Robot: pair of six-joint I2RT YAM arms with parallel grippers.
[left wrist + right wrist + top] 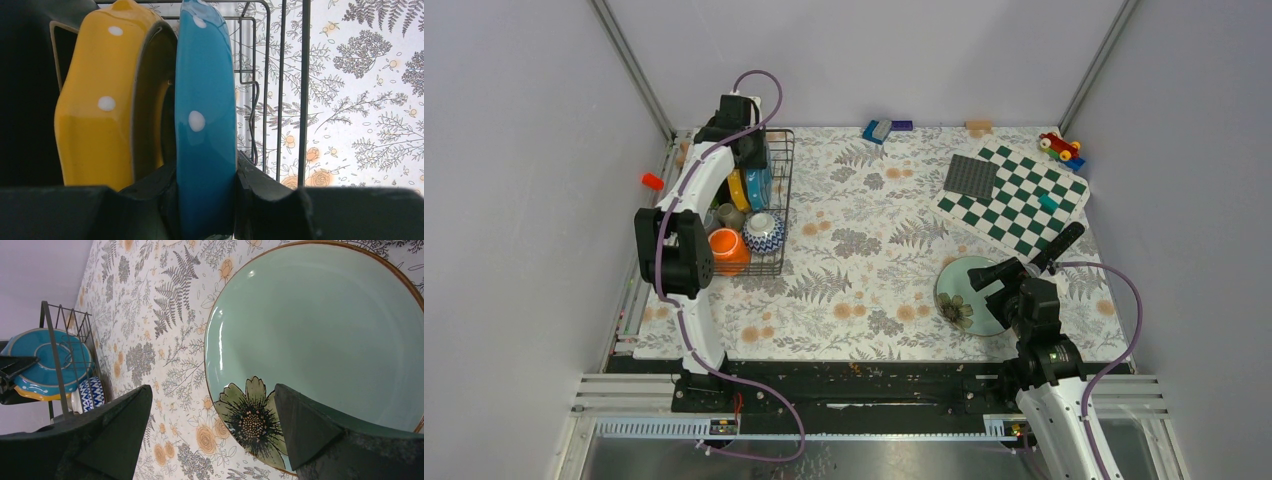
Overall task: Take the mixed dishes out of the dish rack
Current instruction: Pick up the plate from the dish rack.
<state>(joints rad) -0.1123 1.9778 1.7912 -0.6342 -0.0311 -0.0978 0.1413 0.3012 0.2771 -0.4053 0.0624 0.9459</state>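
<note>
The left tool [206,200] pinches the upright glossy blue white-dotted ceramic plate [205,100] edge-on inside the dark wire dish rack [281,75]; the right tool [211,390] gapes empty, well apart.

Laboratory robot cell, as is shown by plain grey enclosure walls [514,150], aluminium corner posts [634,70], and a left arm [686,200] and right arm [1049,370] bolted to a dark base plate [864,385] at a floral-clothed table [864,250].

A studded grey square [971,177] lies on the chequered board [1024,215], a toy car [1060,147] near it.
</note>
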